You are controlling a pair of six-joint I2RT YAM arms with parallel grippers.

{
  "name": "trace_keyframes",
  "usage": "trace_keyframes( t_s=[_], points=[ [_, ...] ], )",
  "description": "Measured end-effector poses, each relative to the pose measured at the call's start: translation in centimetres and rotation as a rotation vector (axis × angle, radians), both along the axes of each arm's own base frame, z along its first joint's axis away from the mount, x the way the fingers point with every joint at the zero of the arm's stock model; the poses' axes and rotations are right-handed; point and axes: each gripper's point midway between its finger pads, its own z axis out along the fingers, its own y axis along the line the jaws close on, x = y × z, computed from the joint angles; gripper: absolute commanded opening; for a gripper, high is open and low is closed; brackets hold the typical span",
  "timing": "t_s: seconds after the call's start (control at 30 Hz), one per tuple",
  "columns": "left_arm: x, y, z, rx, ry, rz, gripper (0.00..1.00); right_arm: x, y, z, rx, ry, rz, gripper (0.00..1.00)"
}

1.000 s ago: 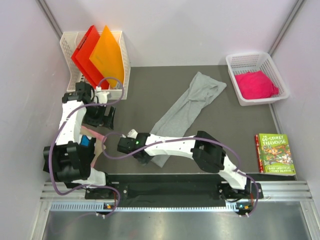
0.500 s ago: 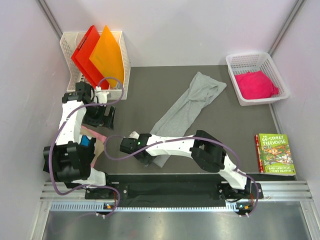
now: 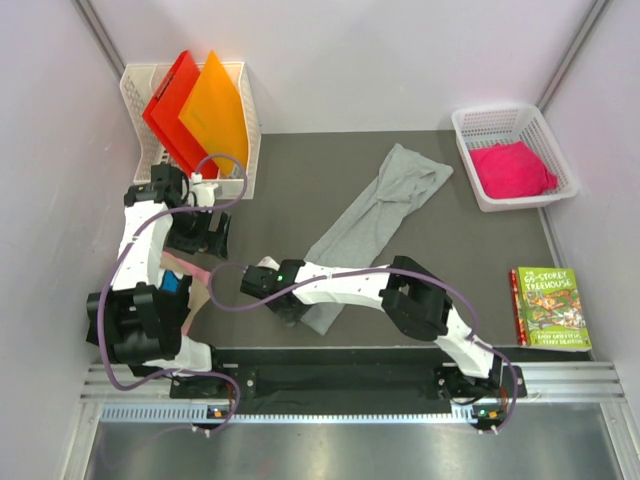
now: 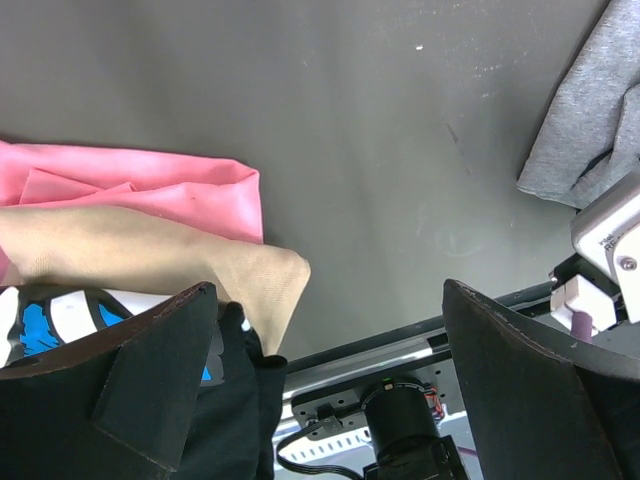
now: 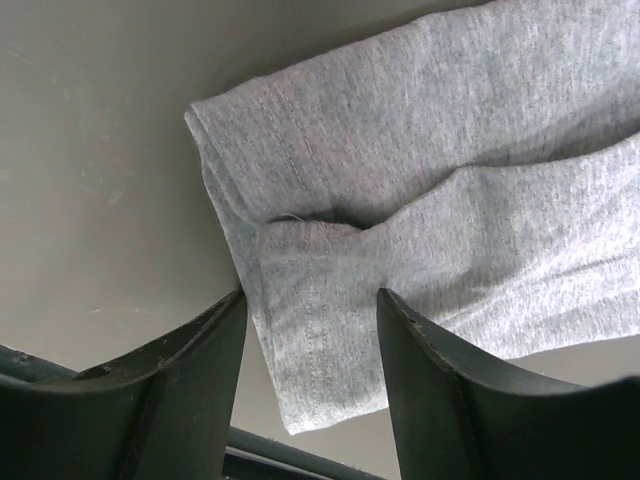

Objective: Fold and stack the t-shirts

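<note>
- The right hand (image 5: 310,300) hangs low by the near edge of the worktop (image 3: 290,190). Its jaws are partly open, with one finger on either side of the near corner of the grey tee (image 5: 450,170).
- The cloth lies flat in the gap and is not pinched. I cannot tell whether the fingertips touch it.
- From that corner the grey tee, bunched into a long strip, runs slantwise away and to the right, towards the far middle of the worktop.
- The left hand (image 4: 328,290) is further left, spread wide, and holds nothing. It hangs over bare worktop, with its one finger over the edge of a pile.
- In the pile, a black tee (image 4: 60,320) with blue-white print lies nearest. A tan cloth (image 4: 150,250) lies next, and a pale pink cloth (image 4: 150,185) lies beyond it.
- A book (image 3: 550,310) lies flat at the right edge.
- At the far right a basket (image 3: 470,160) holds a bunched pink tee (image 3: 510,170).
- At the far left a rack (image 3: 250,110) holds a red folder (image 3: 170,100) and an orange folder (image 3: 215,110), both tilted.
</note>
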Motion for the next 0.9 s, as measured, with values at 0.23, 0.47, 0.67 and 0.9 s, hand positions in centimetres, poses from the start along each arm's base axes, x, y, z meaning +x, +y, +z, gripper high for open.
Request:
trace_keyframes(
  t_s=[0.23,0.47,0.67,0.9],
  points=[
    [0.2,0.2,-0.1,0.007,-0.005,0.003,0.99,-0.2,0.4,-0.4,0.022,0.026,0.007,0.52],
    [0.5,0.6,-0.5,0.011,0.003,0.014,0.99,-0.4,0.6,-0.7,0.082,0.054,-0.003,0.46],
    [0.5,1.1,-0.5,0.026,0.004,0.02,0.99,-0.5,0.6,-0.9,0.119,0.087,-0.014,0.41],
    [0.4,1.3,-0.5,0.032,0.004,0.015,0.99,-0.5,0.6,-1.0,0.119,0.091,-0.016,0.28]
  ],
)
